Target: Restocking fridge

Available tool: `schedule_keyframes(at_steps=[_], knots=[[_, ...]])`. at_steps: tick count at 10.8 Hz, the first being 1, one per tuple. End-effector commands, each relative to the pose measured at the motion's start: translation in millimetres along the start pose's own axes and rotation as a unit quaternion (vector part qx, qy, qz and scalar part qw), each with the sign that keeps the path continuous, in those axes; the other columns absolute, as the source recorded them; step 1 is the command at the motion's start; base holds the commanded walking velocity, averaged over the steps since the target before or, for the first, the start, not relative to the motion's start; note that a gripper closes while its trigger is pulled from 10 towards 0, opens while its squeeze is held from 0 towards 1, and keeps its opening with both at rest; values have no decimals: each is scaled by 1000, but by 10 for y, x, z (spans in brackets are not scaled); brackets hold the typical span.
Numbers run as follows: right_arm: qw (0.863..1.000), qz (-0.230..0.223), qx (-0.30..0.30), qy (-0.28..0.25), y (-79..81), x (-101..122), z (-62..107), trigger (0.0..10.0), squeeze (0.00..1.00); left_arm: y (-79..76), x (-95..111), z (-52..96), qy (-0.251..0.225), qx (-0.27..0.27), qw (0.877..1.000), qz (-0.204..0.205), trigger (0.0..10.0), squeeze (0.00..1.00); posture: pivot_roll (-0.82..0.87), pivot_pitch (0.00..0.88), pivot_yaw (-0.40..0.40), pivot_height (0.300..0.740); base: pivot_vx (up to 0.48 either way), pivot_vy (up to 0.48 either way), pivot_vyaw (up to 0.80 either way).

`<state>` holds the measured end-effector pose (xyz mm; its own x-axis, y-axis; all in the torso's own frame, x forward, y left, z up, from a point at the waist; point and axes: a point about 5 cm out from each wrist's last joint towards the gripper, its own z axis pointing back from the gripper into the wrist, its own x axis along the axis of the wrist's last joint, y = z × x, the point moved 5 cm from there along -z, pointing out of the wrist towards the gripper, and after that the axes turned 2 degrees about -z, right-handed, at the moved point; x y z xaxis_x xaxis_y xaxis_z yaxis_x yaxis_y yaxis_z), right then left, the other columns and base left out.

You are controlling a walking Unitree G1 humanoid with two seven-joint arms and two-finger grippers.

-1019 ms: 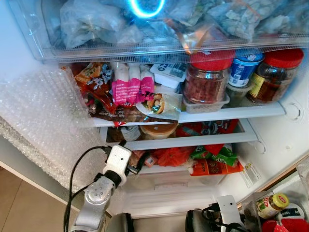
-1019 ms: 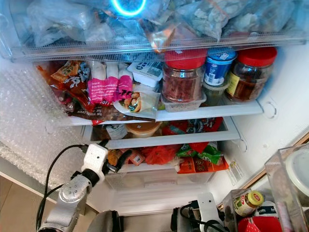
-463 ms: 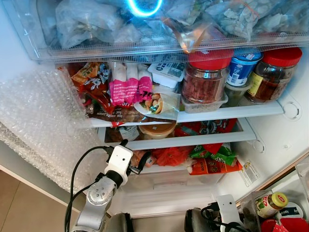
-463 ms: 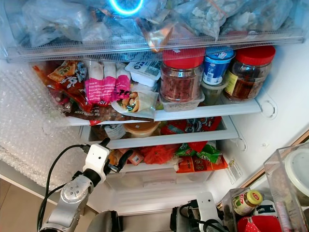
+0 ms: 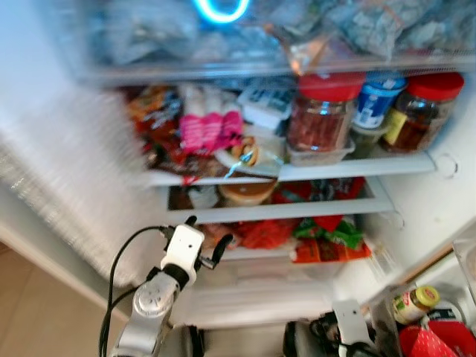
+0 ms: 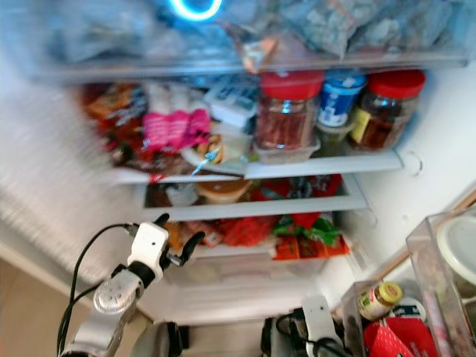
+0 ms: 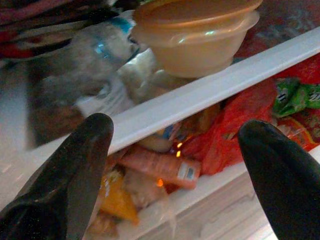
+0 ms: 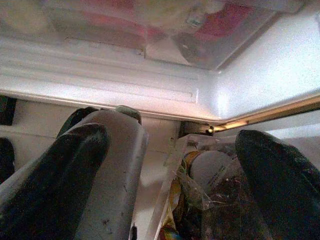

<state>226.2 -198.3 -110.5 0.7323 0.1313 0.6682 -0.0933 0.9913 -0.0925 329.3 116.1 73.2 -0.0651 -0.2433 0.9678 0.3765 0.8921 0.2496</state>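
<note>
Crowded white fridge shelves (image 5: 349,169) fill the blurred head views, red-lidded glass jars (image 5: 321,111) upright on the upper one; the left gripper (image 5: 204,244) reaches the lower shelf (empty). Left wrist: black fingers (image 7: 80,165) spread before a tan lidded bowl (image 7: 197,35). Right wrist: right gripper (image 8: 170,185) splayed wide in front of the fridge.

Open fridge (image 6: 416,201) ahead, picture slightly blurred. Left tool (image 6: 172,239) is raised at the lower shelf, black fingers spread, right beside the red packets (image 6: 245,232). Up top, a red-lidded jar (image 6: 286,111) sits next to a blue-lidded tub (image 6: 338,97).
</note>
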Motion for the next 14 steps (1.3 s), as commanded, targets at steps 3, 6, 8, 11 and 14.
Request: schedule_keyframes(at_steps=[3,6,8,11,14], knots=[[997,5,12,81,87,-454,98,10000,0,-36,-18,5,0,-7,1000,-2,10000,0,-70,125,34,620,-312,0,0],[997,6,13,81,91,-453,98,10000,0,-37,-32,3,1,-7,1000,0,10000,0,-68,107,36,620,-310,0,0],[997,7,14,80,94,-450,96,10000,0,-36,-40,2,2,-6,1000,0,10000,0,-69,101,37,620,-306,0,0],[997,7,14,80,94,-438,91,10000,0,101,-324,106,50,50,996,52,10000,0,-70,103,36,620,-205,0,0],[997,5,14,80,95,-433,88,10000,0,381,-1484,864,298,174,933,104,10000,0,-71,109,35,620,0,0,0]])
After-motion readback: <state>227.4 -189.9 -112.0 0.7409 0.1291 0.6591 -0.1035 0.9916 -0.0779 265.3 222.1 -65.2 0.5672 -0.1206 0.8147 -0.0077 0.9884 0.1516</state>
